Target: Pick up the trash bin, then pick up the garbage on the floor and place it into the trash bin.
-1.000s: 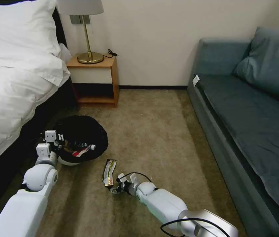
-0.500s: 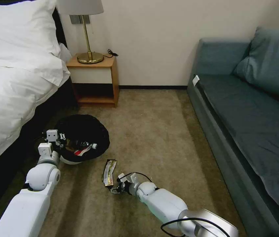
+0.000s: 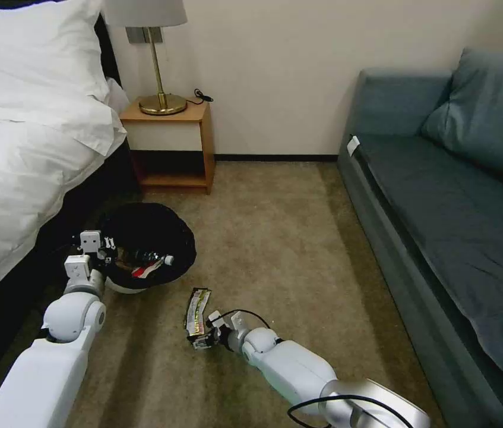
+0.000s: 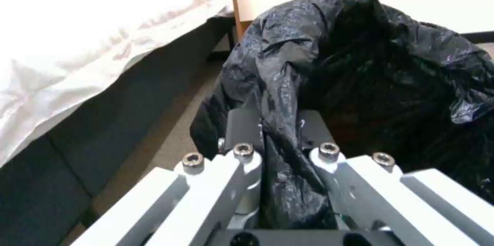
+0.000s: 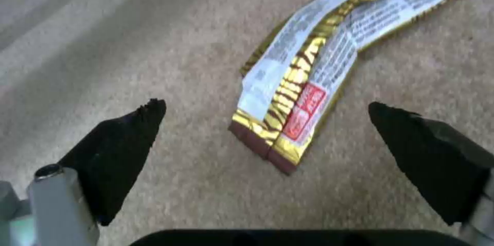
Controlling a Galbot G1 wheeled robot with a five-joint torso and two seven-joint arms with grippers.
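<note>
I find the left gripper (image 4: 280, 130) clamped on the rim of the small round white trash bin (image 3: 147, 246), its two dark fingers (image 4: 242, 124) pinching a fold of the crinkly black plastic liner bag (image 4: 360, 64). The bin sits beside the white-sheeted bed (image 3: 19, 137), in front of the wooden nightstand (image 3: 171, 145). Inside it I see a small clear bottle (image 3: 153, 258) and a red-and-white wrapper (image 3: 144, 271). The right gripper (image 5: 268, 120) is low over the tan carpet (image 3: 281, 238), jaws spread wide and holding nothing, its black fingertips (image 5: 131, 134) set to either side of the near end of the flat dark-and-gold wrapper (image 5: 314, 68) without touching it. This wrapper lies flat on the carpet, near the bin but apart from it.
</note>
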